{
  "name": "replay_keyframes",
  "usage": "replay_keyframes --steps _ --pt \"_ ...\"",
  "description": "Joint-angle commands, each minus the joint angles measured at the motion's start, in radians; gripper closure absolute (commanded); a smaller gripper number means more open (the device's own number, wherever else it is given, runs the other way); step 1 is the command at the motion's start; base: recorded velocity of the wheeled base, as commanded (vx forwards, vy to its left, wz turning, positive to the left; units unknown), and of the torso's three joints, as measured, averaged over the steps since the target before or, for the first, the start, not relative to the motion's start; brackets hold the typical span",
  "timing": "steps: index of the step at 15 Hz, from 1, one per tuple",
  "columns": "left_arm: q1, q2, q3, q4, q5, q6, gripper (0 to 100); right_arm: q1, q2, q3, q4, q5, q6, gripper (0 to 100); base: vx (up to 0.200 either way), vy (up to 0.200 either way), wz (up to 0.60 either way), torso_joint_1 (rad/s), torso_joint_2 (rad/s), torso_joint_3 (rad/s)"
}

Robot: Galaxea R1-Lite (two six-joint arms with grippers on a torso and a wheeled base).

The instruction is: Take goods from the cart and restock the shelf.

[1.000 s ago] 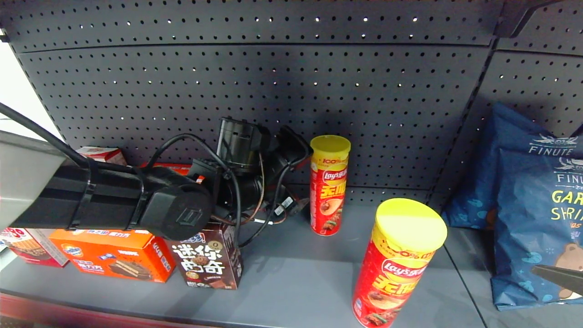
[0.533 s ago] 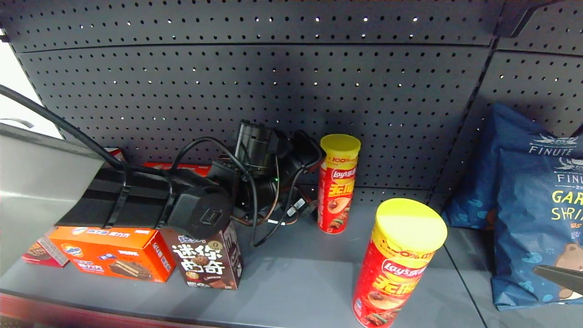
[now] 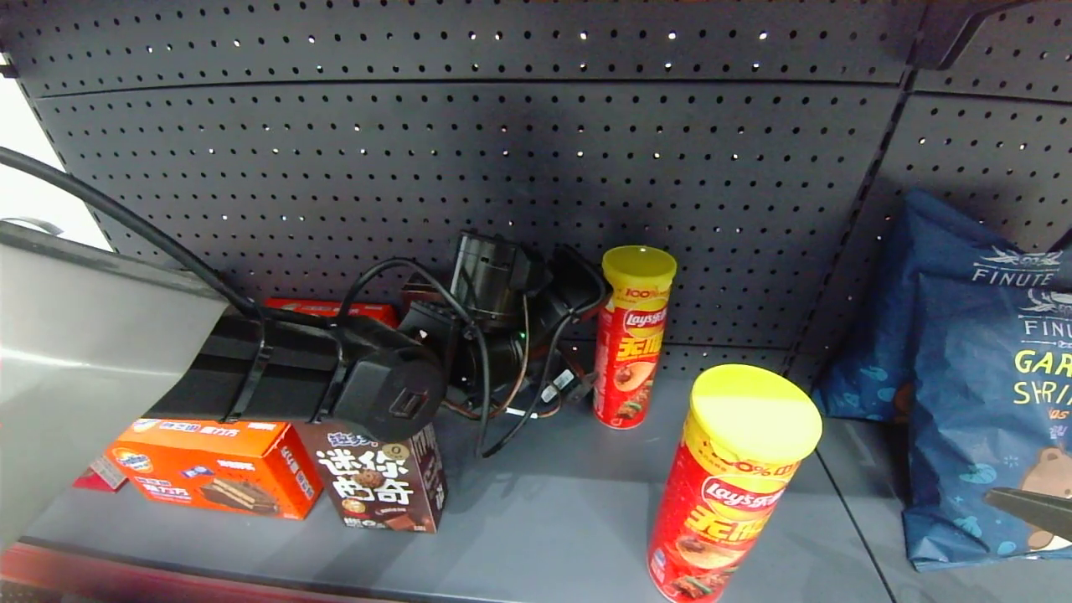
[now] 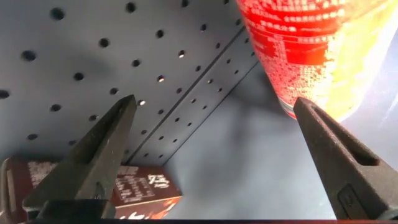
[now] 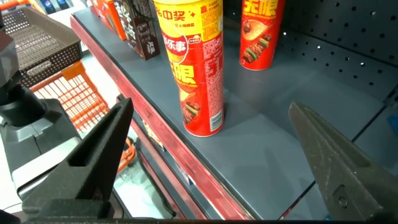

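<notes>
- Head view: our left arm (image 3: 335,377) reaches deep onto the shelf (image 3: 544,511). Over the last second it has travelled toward our right. The rear chip can (image 3: 634,335) has gone with it and now stands upright by the back panel, farther right than before. The front chip can (image 3: 737,477), the orange box (image 3: 218,469) and the brown box (image 3: 385,486) have kept their places, so it was the can that moved, not the camera.
- Left wrist view: the left pincer (image 4: 214,102) is spread wide and pinches nothing. The rear chip can rises just at one fingertip; whether it touches, we cannot tell. We judge this can as good as placed. What remains is to draw the arm back without knocking it over.
- Right wrist view: the right pincer (image 5: 210,109) is also spread and carries nothing, hanging off the shelf's front edge. The front chip can stands close to that edge, a tipping risk if we brush it. The orange basket (image 5: 68,93) lies lower, beside the shelf. It is probably the cart, and our source for the next item.
</notes>
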Motion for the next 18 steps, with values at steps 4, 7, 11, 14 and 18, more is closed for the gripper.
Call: replay_keyframes --steps 4,7,11,14,18 --pt "-0.01 -0.02 0.003 -0.002 0.01 0.0 0 0.002 -0.009 -0.001 0.001 0.002 0.0 0 0.0 0.0 0.0 0.0 0.0 0.0" --pt "-0.007 -0.086 0.009 0.0 0.016 -0.011 0 0.005 0.014 -0.011 -0.001 0.004 0.0 0 0.0 0.0 0.0 0.0 0.0 0.0" --pt "0.001 -0.158 0.014 0.008 0.016 -0.011 0 0.007 0.048 -0.015 -0.002 0.005 0.0 0 0.0 0.0 0.0 0.0 0.0 0.0" --pt "0.007 -0.202 0.011 0.009 0.022 -0.017 0 0.008 0.049 -0.006 -0.002 0.007 0.0 0 0.0 0.0 0.0 0.0 0.0 0.0" --pt "0.052 -0.334 0.036 0.035 0.034 -0.032 0 0.005 0.068 0.0 -0.001 0.004 0.0 0 0.0 0.0 0.0 0.0 0.0 0.0"
